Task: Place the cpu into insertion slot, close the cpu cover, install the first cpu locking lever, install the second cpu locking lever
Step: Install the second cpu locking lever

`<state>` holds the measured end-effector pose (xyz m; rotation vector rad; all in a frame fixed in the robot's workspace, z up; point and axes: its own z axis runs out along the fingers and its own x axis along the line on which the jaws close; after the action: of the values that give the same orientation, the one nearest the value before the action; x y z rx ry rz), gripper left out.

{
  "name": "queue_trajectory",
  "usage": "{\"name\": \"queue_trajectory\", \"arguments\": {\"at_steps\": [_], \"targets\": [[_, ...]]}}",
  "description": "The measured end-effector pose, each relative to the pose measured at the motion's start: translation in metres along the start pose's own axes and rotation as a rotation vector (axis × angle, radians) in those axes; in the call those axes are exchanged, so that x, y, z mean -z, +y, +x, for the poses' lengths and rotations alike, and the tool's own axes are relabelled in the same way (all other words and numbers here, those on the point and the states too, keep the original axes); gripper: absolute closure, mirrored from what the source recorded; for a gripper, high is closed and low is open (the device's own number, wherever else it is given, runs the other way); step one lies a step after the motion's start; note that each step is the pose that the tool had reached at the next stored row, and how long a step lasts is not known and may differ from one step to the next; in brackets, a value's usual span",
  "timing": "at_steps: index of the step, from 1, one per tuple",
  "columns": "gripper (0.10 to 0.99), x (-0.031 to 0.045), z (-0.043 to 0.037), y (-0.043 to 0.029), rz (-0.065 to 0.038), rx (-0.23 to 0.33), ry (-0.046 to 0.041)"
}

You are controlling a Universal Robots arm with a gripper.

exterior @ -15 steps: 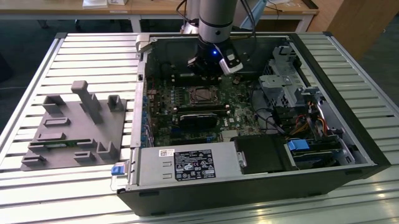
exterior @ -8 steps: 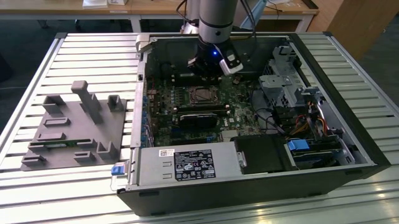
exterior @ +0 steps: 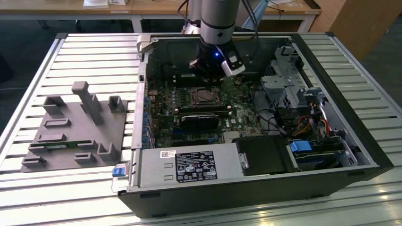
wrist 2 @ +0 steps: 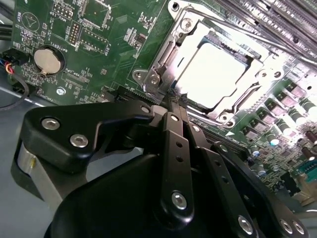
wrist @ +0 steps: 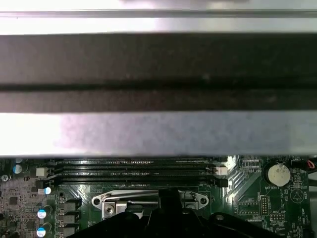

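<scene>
Inside the open computer case [exterior: 351, 141] on the slatted worktop [exterior: 94, 61], the hand [wrist 2: 174, 98] hangs low over the green motherboard [wrist 2: 114, 44], its 2 fingers [wrist 2: 171, 130] pressed together at the edge of the cpu cover [wrist 2: 166, 54]. That silver frame lies flat around the cpu [wrist 2: 213, 74] (its pale face glaring), which sits in the insertion slot [exterior: 205, 95]. A coin battery [wrist 2: 48, 59] lies nearby.

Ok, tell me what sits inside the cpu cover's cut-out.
In the second wrist view the cpu shows its pale metal face through the cpu cover, which lies flat around it. The insertion slot beneath is covered. The gripper, fingers together, is at the cover's edge.
</scene>
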<state>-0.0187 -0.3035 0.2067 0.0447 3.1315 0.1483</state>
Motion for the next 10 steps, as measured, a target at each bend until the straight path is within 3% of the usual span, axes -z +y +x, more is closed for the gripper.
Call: {"name": "queue_trajectory", "arguments": {"at_steps": [7,10], "targets": [[0.980,0.0006,-0.0001,-0.0038,0.000,0.000,0.0001],[0.980,0.0043,-0.0001,-0.0035,0.000,0.000,0.0000]]}}
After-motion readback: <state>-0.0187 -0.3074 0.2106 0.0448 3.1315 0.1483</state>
